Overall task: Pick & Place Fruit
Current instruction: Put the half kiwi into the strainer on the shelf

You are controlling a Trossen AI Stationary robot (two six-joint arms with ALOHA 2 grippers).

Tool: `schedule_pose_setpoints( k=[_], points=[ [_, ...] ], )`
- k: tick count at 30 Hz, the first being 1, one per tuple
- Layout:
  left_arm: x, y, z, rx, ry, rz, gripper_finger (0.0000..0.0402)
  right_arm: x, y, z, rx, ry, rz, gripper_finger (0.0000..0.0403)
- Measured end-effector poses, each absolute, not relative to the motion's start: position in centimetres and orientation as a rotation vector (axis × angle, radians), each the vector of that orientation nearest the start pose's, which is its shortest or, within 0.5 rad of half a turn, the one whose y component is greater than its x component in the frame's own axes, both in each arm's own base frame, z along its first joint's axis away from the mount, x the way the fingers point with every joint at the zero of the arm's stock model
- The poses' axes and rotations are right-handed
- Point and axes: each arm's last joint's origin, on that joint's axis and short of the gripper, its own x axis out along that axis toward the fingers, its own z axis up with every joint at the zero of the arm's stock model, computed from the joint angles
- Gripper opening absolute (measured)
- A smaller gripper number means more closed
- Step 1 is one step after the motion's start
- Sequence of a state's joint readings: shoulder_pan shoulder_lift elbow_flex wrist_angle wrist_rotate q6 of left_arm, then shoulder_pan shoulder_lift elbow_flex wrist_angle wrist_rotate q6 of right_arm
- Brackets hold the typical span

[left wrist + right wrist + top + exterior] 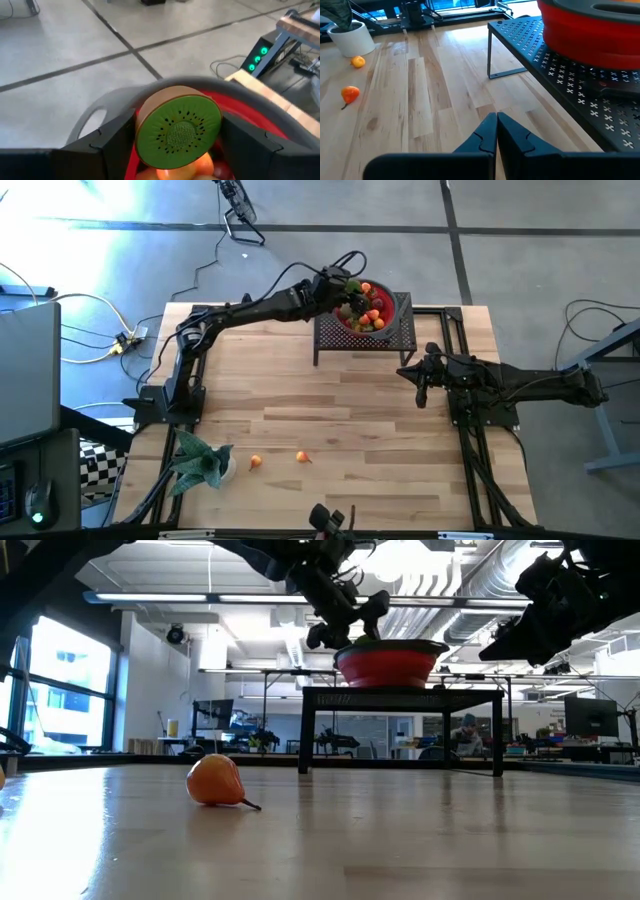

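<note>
A red bowl with a grey rim [401, 306] stands on a black perforated stand [335, 335] at the table's far edge, with several toy fruits in it. My left gripper [346, 288] is over the bowl's left rim, shut on a halved kiwi [179, 131]. The kiwi's green seeded face is turned toward the wrist camera. Two small orange fruits [256, 462] [302, 457] lie on the wood near the front left. My right gripper [421, 392] waits shut at the table's right, holding nothing. My left gripper pinches the kiwi half by its brown sides [142, 117] between its two fingers [117, 145]. The fingers reach in from the table's left, slanting a little downward. The kiwi is held just above the fruit [180, 172] in the bowl; whether it touches that fruit I cannot tell.
A green leafy plant in a white pot [200, 462] stands at the front left corner. The stand's legs [490, 50] come down to the table at the far middle. Bare wood [340, 420] lies between the stand and the two loose fruits. Black frame rails [470, 450] run along both sides.
</note>
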State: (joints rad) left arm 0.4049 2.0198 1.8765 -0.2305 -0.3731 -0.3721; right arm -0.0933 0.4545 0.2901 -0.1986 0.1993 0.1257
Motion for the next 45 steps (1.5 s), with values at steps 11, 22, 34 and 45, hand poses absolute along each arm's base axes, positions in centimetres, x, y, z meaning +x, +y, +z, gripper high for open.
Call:
schedule_pose_setpoints(
  k=[11,22,34,45],
  points=[
    [43.19,20.04,32.56,-0.356,0.251,0.840,0.0258,12.32,-1.73,20.46,0.103,0.343,-0.313,0.0005],
    [43.20,20.04,32.55,-0.356,0.251,0.841,0.0258,12.33,-1.73,20.49,0.104,0.339,-0.312,0.0005],
    [43.24,20.06,32.70,-0.358,0.234,0.839,0.0258,12.34,-1.74,20.52,0.091,0.338,-0.312,0.0005],
    [43.44,19.87,32.68,-0.434,0.225,0.755,0.0258,12.38,-1.65,20.57,0.067,0.338,-0.275,0.0005]
  ],
)
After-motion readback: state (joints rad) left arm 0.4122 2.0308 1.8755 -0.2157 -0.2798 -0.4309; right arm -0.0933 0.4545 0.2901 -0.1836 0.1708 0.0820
